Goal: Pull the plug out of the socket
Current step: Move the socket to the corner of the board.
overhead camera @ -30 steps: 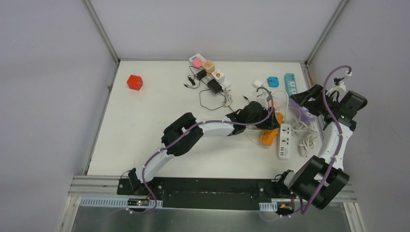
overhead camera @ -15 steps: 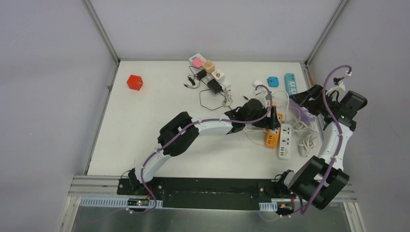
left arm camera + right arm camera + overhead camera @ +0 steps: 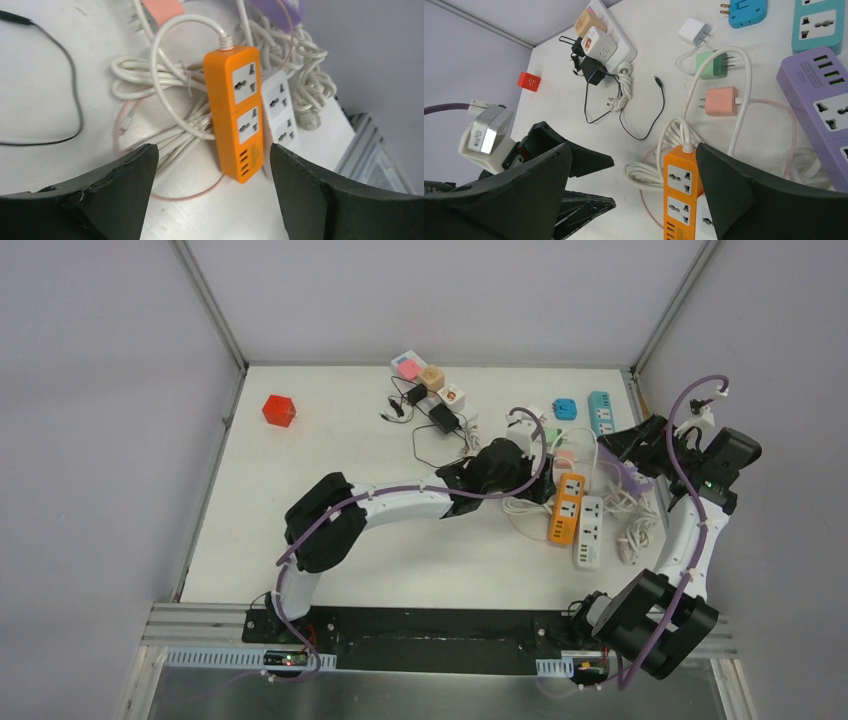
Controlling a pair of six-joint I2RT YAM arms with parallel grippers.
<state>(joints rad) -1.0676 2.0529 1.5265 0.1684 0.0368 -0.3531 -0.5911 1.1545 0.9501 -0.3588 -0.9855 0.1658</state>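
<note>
While the pink plug (image 3: 563, 455) lies loose just beyond the orange power strip (image 3: 566, 508) in the top view, the left gripper (image 3: 530, 475) is nearest. Left wrist: jaws apart, empty, strip lengthwise ahead, sockets bare. Right wrist: right gripper (image 3: 634, 155) gapes, holding nothing.

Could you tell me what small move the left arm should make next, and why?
Probably draw the left gripper up and back, away from the orange power strip. Its jaws stand open with nothing between them, both of the strip's sockets show empty, and the pink plug lies apart on the table with bare prongs, so the unplugging looks done.
</note>
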